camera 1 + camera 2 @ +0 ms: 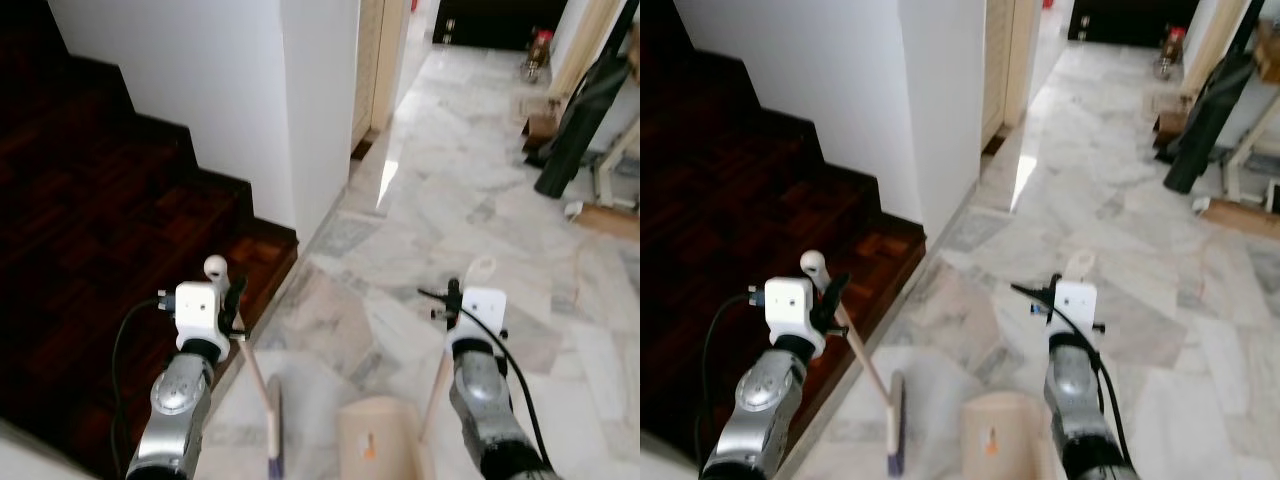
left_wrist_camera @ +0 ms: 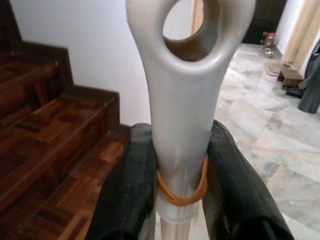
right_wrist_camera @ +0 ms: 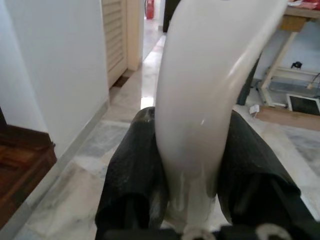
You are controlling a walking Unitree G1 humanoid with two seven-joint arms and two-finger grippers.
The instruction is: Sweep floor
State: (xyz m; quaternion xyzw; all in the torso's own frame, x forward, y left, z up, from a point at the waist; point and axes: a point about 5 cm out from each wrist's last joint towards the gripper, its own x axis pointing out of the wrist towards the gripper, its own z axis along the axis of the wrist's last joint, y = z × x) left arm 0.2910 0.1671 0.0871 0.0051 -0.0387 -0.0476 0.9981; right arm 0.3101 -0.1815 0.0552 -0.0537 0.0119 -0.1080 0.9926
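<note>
1. Broom [image 1: 262, 400] is on your left side, with its wooden stick slanting down to the brush head low between the two arms. The left gripper [image 2: 175, 165] is clamped on the grey handle top with the hanging hole, just above an orange rubber band [image 2: 181, 192].
2. Wooden stair landing [image 1: 90, 250] is beside this arm, and the brush rests on the marble floor [image 1: 470, 210] near its edge. Keep the strokes on the marble, and pull them away from the step toward the dustpan.
3. Dustpan [image 1: 378, 435] stands in the middle, beige, just beside the brush. Its mouth should stay flat on the floor, I think, so dust does not pass under it.
4. Right gripper [image 3: 192, 165] is closed on the white handle of the dustpan. Hold it firmly and do not tilt it while the broom works.
5. White wall corner [image 1: 318, 110] is ahead; avoid hitting it with the stick.
</note>
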